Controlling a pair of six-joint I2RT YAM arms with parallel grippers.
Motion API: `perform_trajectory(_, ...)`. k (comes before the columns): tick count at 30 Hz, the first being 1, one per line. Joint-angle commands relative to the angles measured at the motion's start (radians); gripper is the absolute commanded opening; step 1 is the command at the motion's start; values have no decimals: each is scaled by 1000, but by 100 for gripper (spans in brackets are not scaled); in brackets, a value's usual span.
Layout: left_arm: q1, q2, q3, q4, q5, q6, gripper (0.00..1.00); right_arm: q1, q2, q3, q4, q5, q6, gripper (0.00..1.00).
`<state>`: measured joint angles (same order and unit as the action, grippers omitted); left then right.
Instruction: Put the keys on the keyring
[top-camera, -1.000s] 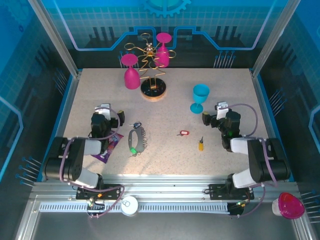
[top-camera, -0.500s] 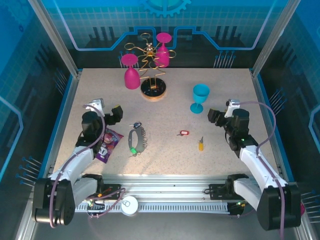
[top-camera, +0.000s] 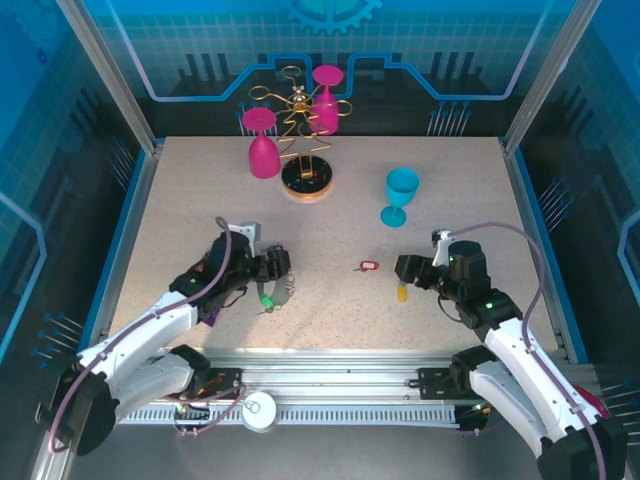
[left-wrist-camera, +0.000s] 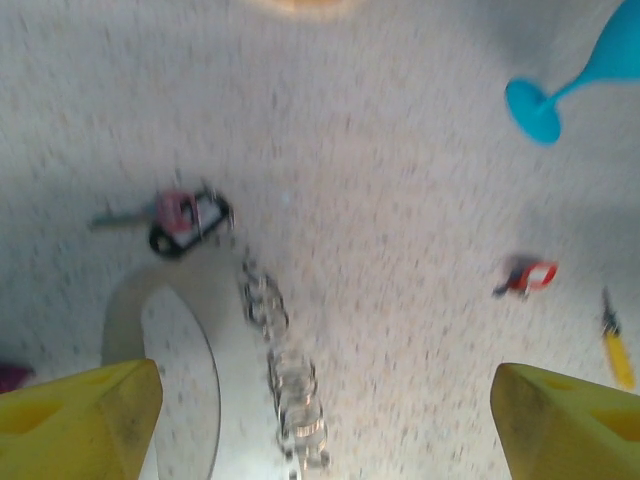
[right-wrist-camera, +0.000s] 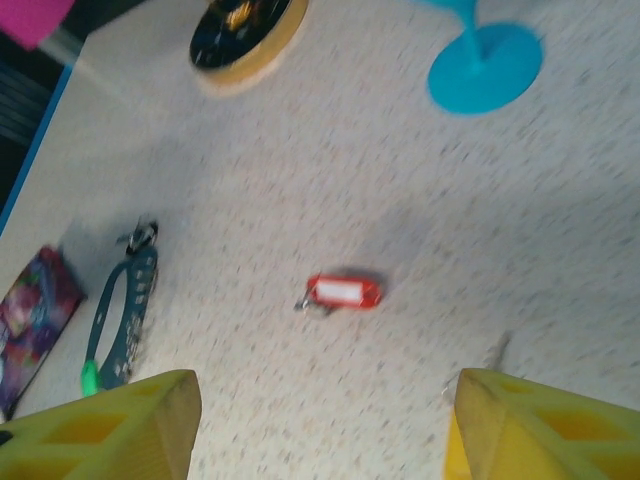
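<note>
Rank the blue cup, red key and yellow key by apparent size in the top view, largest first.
1. blue cup
2. red key
3. yellow key, partly covered, so unsure against the red.

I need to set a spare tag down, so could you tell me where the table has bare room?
Bare: the far-left corner left of the pink goblet; the far-right stretch beyond the blue cup; the near middle strip between keyring and yellow key. Crowded: around the keyring and purple packet, and by the red key.
</note>
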<state>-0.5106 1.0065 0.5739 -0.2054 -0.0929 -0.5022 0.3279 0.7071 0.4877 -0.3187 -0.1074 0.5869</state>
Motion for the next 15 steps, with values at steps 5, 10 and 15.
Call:
perform_trajectory(5,-143,144,119,-274,-173,-269,73,180,72,3,-40,98,49,69)
perform_trajectory(10,-150,268,218,-374,-239,-284,69,206,136,20,-30,114,36,69)
perform_trajectory(15,-153,403,325,-387,-236,-248,60,208,142,28,-38,137,34,68)
